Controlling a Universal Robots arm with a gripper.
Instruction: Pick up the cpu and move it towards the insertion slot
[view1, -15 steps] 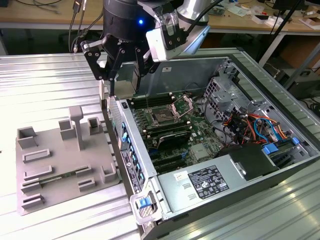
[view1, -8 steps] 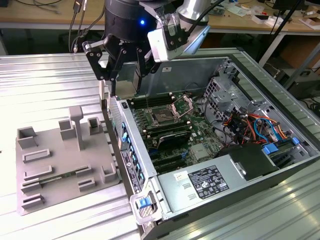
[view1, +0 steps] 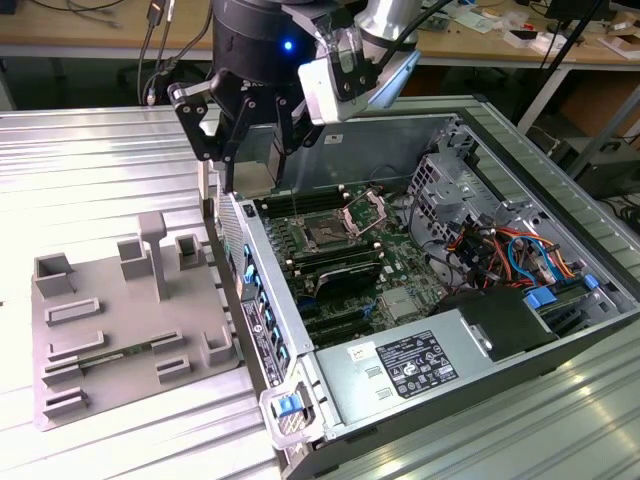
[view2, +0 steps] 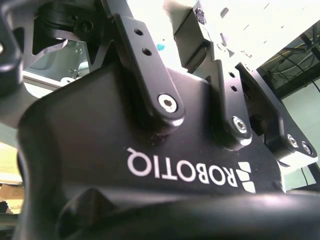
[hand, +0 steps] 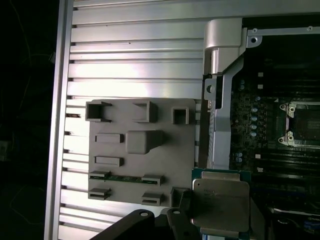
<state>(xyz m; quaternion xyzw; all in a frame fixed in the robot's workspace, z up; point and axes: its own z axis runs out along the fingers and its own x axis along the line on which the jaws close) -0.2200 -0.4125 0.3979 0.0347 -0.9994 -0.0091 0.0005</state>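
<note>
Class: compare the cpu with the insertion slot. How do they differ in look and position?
The cpu has a silvery metal top; the insertion slot is dark inside a shiny frame. The cpu is held up at the gripper, while the insertion slot sits fixed on the circuit board. Both are square.

In the first wrist view the cpu (hand: 220, 204), a flat square plate with a dull silvery top and a green edge, sits close to the camera, held by the dark jaws of the gripper (hand: 197, 220) (how they close on it is hard to make out). Behind it lies the grey plastic fixture (hand: 141, 152) with its raised blocks and pockets, resting on the ribbed metal bench (hand: 135, 70). Beside the fixture stands the open computer case (hand: 222, 90), and inside, on the green board, the insertion slot (hand: 304, 125) shows as a dark square in a shiny frame, well apart from the cpu.
</note>
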